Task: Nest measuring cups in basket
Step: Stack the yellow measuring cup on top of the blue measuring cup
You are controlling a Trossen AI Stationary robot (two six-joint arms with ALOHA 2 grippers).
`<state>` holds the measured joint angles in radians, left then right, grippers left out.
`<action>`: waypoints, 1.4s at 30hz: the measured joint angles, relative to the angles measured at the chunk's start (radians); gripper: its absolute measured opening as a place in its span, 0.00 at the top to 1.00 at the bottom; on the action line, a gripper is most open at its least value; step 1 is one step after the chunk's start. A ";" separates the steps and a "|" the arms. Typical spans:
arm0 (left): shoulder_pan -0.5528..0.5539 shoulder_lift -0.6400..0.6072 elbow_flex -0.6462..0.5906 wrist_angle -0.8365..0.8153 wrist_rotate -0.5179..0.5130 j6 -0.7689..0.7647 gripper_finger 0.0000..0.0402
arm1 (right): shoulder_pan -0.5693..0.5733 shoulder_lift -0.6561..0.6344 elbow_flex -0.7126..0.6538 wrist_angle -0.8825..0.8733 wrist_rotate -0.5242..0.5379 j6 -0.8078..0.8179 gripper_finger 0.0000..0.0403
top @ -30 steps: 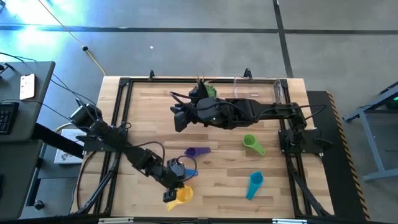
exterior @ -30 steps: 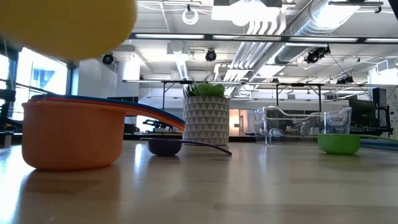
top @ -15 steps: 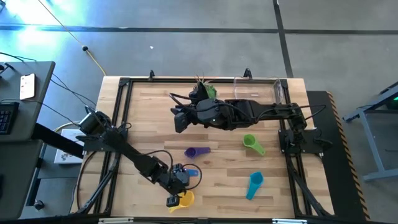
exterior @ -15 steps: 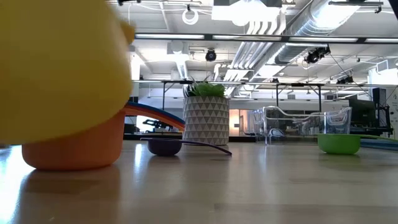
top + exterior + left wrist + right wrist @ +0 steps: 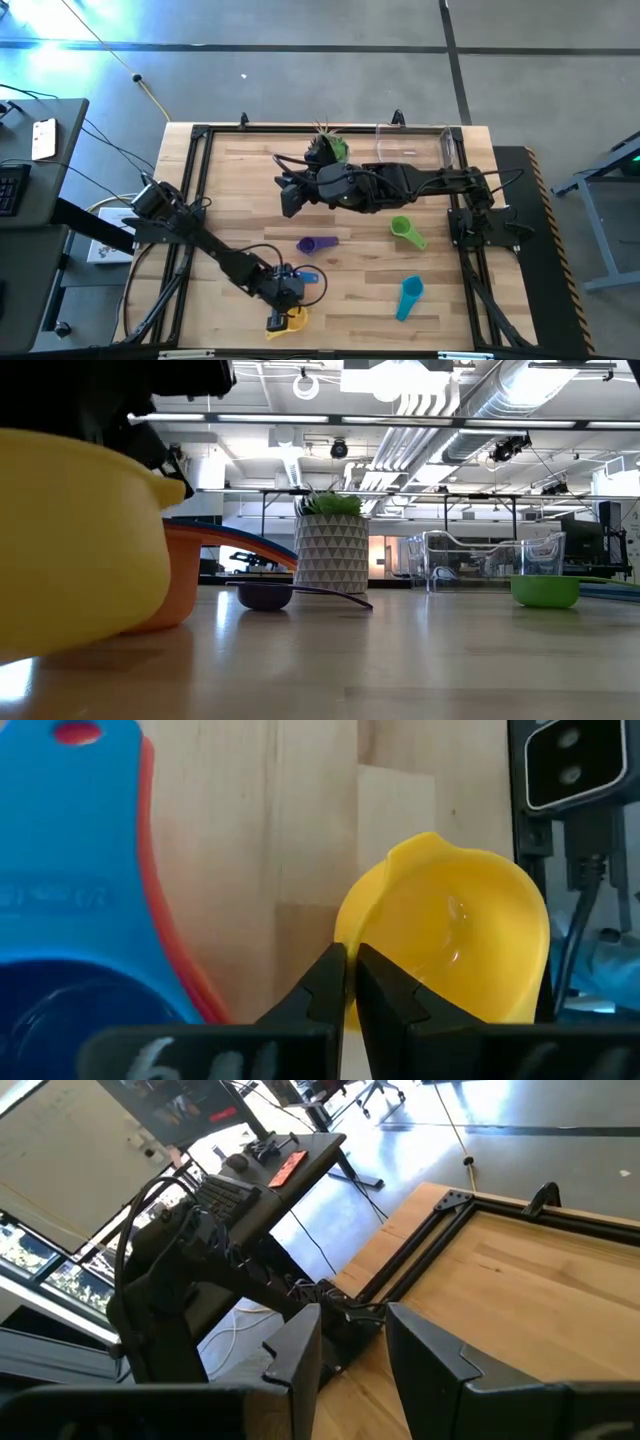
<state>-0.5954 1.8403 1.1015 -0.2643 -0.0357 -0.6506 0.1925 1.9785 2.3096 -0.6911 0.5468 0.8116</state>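
Note:
My left gripper [image 5: 282,310] [image 5: 350,970] is low at the table's near edge, shut on the yellow measuring cup [image 5: 297,319] [image 5: 455,935] [image 5: 70,550]. Just beyond it the blue cup [image 5: 306,278] [image 5: 70,870] sits nested in the orange cup [image 5: 175,585]. The purple cup [image 5: 318,243] [image 5: 265,596], green cup [image 5: 404,231] [image 5: 545,590] and teal cup [image 5: 410,297] lie apart on the wood. My right gripper [image 5: 289,196] [image 5: 350,1345] hangs open above mid-table. The clear basket [image 5: 415,143] [image 5: 490,560] stands at the far right. My left gripper pinches the yellow cup at the side of its rim [image 5: 352,925], between the two fingers. The fingers [image 5: 325,982] cover the exact spot. They come from above, slanting down. The cup is tilted and low by the table [image 5: 60,645]; whether it rests there I cannot tell.
A white patterned pot with a green plant [image 5: 328,150] [image 5: 331,550] stands at the far edge beside the basket. A black frame rail [image 5: 190,180] borders the table. Bare wood [image 5: 360,290] lies between the purple and teal cups.
My left gripper has come down toward the table's near edge with the yellow cup. In the low view the cup has dropped from the picture's top until it fills the left side, in front of the orange cup.

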 joint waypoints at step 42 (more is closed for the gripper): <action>0.071 -0.029 0.000 0.001 0.133 -0.026 0.78 | 0.000 0.000 0.000 0.005 -0.042 -0.008 0.73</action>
<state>-0.5247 1.8111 1.1015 -0.2636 0.0972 -0.6767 0.1925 1.9785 2.3096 -0.6863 0.5049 0.8032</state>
